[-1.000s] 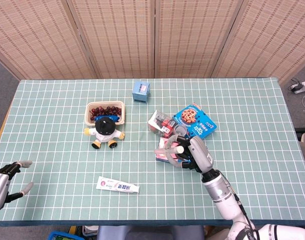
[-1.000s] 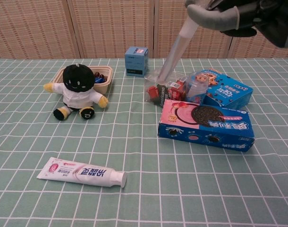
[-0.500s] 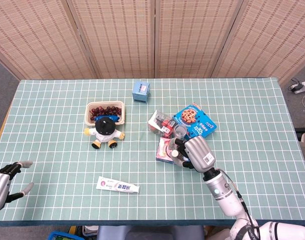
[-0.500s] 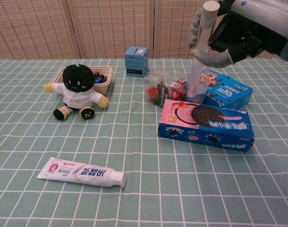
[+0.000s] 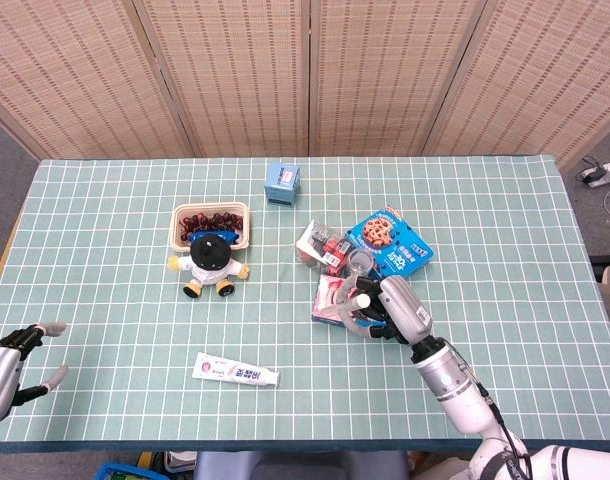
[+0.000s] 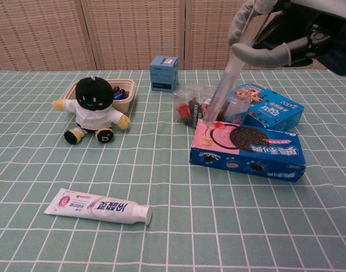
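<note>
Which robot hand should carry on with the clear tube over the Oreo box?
Right robot hand: it already grips the tube. Left robot hand sits open at the near left table corner.

A staged test room is suggested by a checked-cloth table (image 5: 105, 190) enclosed by woven folding screens (image 5: 225, 75).

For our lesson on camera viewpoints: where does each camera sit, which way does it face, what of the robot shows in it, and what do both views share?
Head view: high above the near edge, looking steeply down on the table; shows the left hand and the right hand with its arm.
Chest view: low at the near edge, facing across toward the screens; shows only the right hand.
Shared: right hand holding a tube, cookie box, plush, toothpaste.
</note>
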`<action>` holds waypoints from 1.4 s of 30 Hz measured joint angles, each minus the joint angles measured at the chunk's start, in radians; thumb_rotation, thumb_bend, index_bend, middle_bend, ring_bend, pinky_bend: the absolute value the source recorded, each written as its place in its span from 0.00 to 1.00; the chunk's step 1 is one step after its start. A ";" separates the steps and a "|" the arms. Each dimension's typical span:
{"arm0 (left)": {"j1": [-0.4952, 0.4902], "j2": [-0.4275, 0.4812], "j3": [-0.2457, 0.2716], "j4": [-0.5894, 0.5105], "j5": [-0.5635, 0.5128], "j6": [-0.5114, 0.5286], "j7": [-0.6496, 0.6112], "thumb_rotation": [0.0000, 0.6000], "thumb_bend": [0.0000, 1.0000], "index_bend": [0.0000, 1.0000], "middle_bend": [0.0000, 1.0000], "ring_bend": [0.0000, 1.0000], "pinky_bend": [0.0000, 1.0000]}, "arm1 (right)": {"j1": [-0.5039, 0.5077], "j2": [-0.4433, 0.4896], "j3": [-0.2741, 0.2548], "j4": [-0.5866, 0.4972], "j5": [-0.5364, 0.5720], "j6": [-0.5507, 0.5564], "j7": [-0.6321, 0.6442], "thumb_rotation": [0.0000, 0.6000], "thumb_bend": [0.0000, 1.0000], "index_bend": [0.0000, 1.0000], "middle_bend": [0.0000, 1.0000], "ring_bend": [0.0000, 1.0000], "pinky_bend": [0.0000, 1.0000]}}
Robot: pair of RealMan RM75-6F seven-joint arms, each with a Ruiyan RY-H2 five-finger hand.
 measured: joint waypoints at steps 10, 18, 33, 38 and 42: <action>0.001 0.002 0.000 -0.002 0.000 0.002 -0.001 1.00 0.24 0.39 0.40 0.44 0.59 | -0.011 -0.019 -0.005 0.055 -0.034 0.037 -0.010 1.00 0.63 0.79 1.00 1.00 1.00; 0.002 0.002 0.000 -0.003 0.000 0.003 0.001 1.00 0.24 0.39 0.40 0.44 0.59 | -0.021 -0.078 -0.008 0.119 -0.063 0.096 -0.431 1.00 0.63 0.79 1.00 1.00 1.00; 0.001 0.001 0.001 -0.003 0.003 0.002 0.006 1.00 0.24 0.39 0.40 0.44 0.59 | -0.025 -0.062 -0.019 0.082 -0.055 0.071 0.019 1.00 0.63 0.79 1.00 1.00 1.00; 0.001 0.002 0.000 -0.004 0.000 0.002 0.005 1.00 0.24 0.39 0.40 0.44 0.59 | -0.026 -0.062 -0.026 0.102 -0.061 0.068 -0.007 1.00 0.63 0.79 1.00 1.00 1.00; 0.001 0.003 0.000 -0.006 0.000 0.001 0.004 1.00 0.24 0.39 0.40 0.44 0.59 | -0.027 -0.080 -0.029 0.147 -0.081 0.086 -0.155 1.00 0.63 0.79 1.00 1.00 1.00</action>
